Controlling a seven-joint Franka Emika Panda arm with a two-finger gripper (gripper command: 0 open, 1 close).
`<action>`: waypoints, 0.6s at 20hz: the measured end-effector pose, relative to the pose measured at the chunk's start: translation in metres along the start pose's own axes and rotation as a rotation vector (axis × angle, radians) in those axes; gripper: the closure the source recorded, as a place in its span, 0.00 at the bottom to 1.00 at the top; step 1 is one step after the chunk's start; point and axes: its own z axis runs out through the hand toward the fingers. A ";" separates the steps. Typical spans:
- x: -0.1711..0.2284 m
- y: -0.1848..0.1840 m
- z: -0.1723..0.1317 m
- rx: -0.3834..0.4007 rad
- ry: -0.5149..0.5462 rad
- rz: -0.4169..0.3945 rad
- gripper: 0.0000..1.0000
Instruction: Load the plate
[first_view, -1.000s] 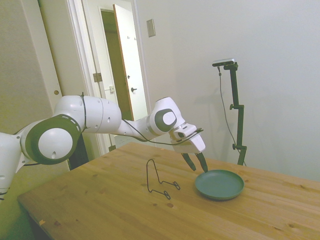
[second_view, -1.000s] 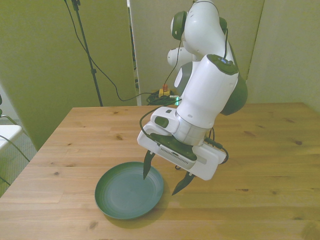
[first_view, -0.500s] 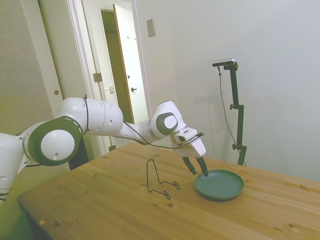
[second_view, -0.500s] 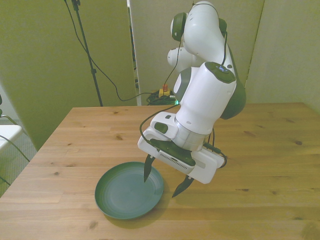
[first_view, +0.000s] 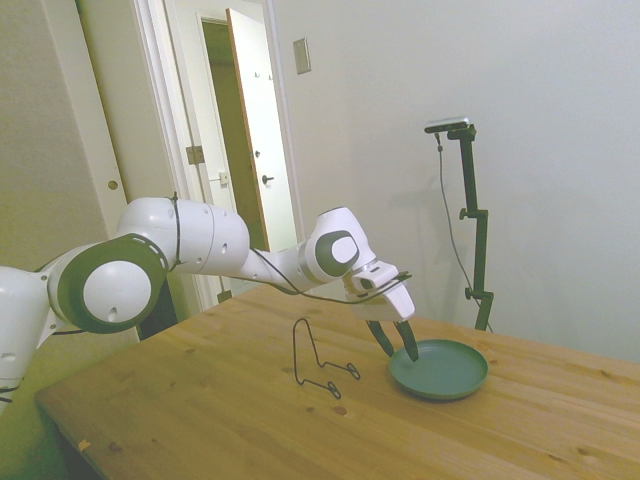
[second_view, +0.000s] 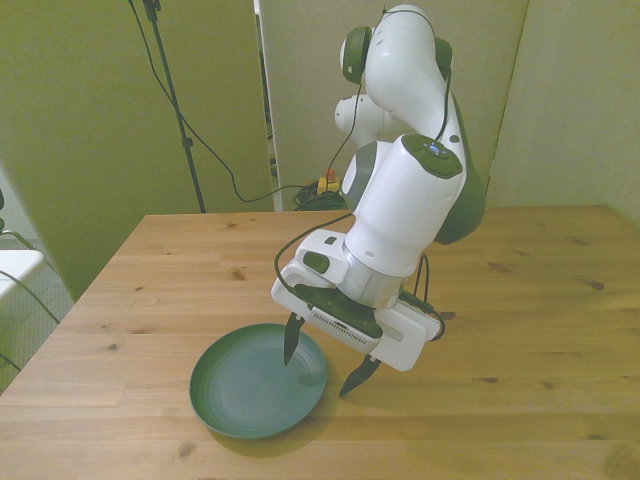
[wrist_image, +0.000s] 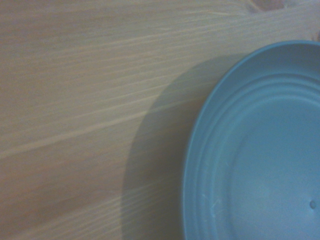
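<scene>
The dark teal-green plate (first_view: 440, 369) (second_view: 255, 383) lies flat on the wooden table, near the front view's lower left. My gripper (second_view: 320, 365) (first_view: 398, 345) hangs open just above the plate's rim on the front view's right. One dark finger (second_view: 290, 343) is over the plate's inside, the other (second_view: 357, 379) is outside the rim, over the bare wood. Nothing is held between them. The wrist view shows the plate (wrist_image: 260, 155) close up, empty, with wood beside it.
A thin black wire stand (first_view: 318, 362) stands on the table, beside the plate in the side view; the arm hides it in the front view. The wooden table (second_view: 520, 300) spreads wide toward the front view's right. A doorway is behind the arm in the side view.
The gripper has come down a little closer to the plate's rim and shifted slightly toward the front view's left. Its fingers stay open. The plate has not moved.
</scene>
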 end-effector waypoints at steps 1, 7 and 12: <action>0.000 0.000 0.001 -0.001 -0.001 0.000 1.00; 0.000 0.001 0.003 -0.001 -0.013 0.008 1.00; -0.001 0.001 0.005 0.004 -0.030 0.018 1.00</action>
